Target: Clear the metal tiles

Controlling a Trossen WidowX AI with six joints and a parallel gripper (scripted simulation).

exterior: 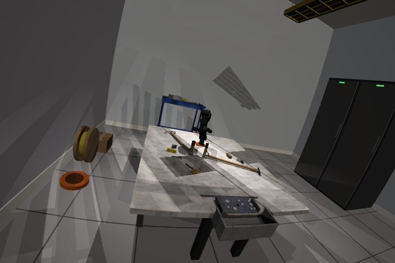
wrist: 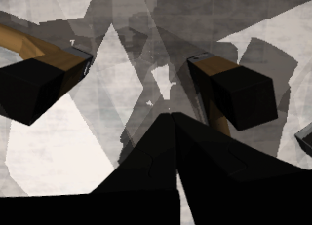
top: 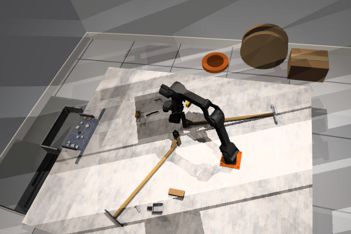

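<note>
The long scraper (top: 146,180) (exterior: 235,163) lies on the table, its flat blade at the front left and its black-tipped upright grip near the arm; the grip also shows at the left of the wrist view. My gripper (wrist: 170,123) is shut and empty, above the table between this grip and a second tool's grip. The steel bench plate (top: 91,131) (exterior: 243,210) bears several pale tiles (top: 77,126) (exterior: 234,208), a dark round piece (top: 79,132) and orange pieces (top: 89,118). The catch box (exterior: 250,230) adjoins its far end. My fingers are hard to make out in the top and exterior views.
A second long-handled tool (top: 249,117) (exterior: 180,141) (wrist: 216,66) with a bristly head lies to the right. A wooden block (top: 176,192) (exterior: 229,155), a small metal holder (top: 157,208), a yellow block (top: 188,104) and an orange item (top: 137,113) (exterior: 195,170) also lie on the table.
</note>
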